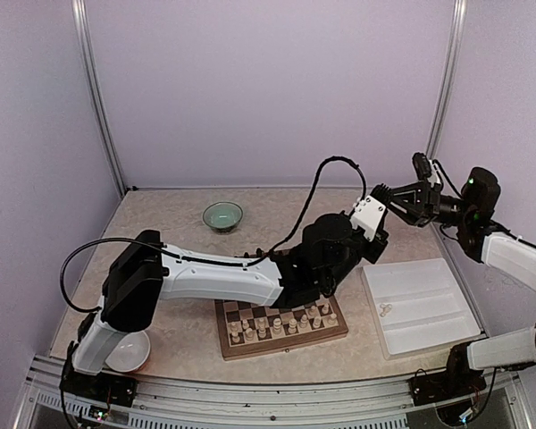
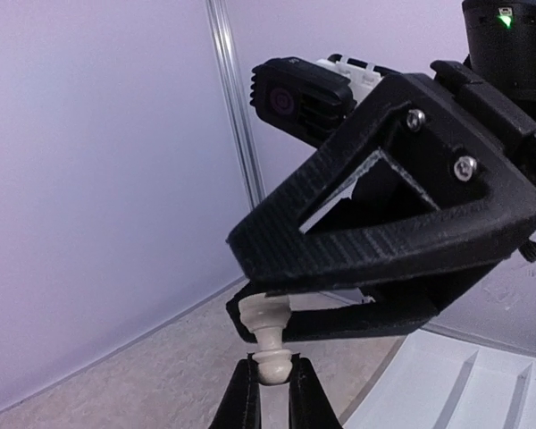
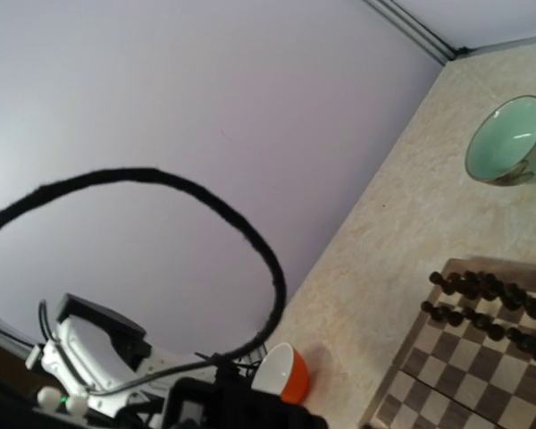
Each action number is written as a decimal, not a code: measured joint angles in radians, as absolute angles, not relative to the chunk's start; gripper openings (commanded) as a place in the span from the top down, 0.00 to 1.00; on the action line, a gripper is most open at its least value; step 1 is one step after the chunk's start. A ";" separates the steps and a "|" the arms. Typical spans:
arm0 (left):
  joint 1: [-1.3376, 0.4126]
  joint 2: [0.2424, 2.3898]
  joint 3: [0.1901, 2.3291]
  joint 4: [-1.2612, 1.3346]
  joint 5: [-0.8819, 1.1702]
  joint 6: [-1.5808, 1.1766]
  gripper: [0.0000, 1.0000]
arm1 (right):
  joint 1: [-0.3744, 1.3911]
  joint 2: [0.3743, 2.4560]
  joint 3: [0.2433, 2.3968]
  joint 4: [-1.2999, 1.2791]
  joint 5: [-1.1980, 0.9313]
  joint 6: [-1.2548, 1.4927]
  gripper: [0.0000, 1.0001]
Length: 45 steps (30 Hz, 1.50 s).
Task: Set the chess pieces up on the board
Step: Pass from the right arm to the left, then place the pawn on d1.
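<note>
**Item:** chess piece (image 2: 268,338), cream, 1 pc.
**Loc.:** in mid-air, well above the table, far-right side, betw. board (image 1: 281,348) and tray (image 1: 429,295). Not on the board yet.
**left claw** (image 2: 273,366): fingers together on one end of the pc, pinching it from both sides.
**right claw** (image 2: 250,288): tips at the pc's other end. Clamped or letting go: cannot tell from these views.
**Step (est.):** hand-over, right to left.
**Also on board:** cream pcs (image 1: 279,323) standing in the 2 near rows; dark pcs (image 3: 487,299) along the opp. side. The left arm lies over the far half in the top view.
**Handling notes (judgement):**
- The right claw should part wide and back off straight along its own line before the left moves, else the pc gets tugged askew.
- The left grip sits near an end, so the pc may swivel. Go slow, no jerks.
- Carry high over the standing pcs and come down vertical on a free sq., base first.
- Let go only once the base sits flat.
</note>
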State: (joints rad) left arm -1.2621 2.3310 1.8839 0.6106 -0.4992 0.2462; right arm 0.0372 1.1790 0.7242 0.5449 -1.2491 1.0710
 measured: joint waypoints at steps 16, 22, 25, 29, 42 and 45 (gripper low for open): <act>-1.158 1.858 1.648 -0.048 -0.247 -0.099 0.99 | -0.071 1.156 0.996 -0.137 -1.232 0.287 0.45; -1.010 1.758 1.620 -0.359 0.012 -0.291 0.98 | -0.076 1.156 0.957 -0.202 -1.224 0.186 0.45; -0.974 1.753 1.580 -0.495 0.105 -0.351 0.97 | -0.076 1.156 0.938 -0.205 -1.225 0.168 0.45; -0.953 1.757 1.562 -0.689 0.202 -0.392 0.97 | -0.076 1.156 0.914 -0.204 -1.230 0.160 0.45; -0.834 1.781 1.448 -1.045 0.266 -0.379 0.97 | -0.076 1.102 0.881 -0.205 -1.264 0.153 0.45; -0.834 1.804 1.417 -1.072 0.280 -0.364 0.97 | -0.077 1.094 0.875 -0.205 -1.264 0.147 0.45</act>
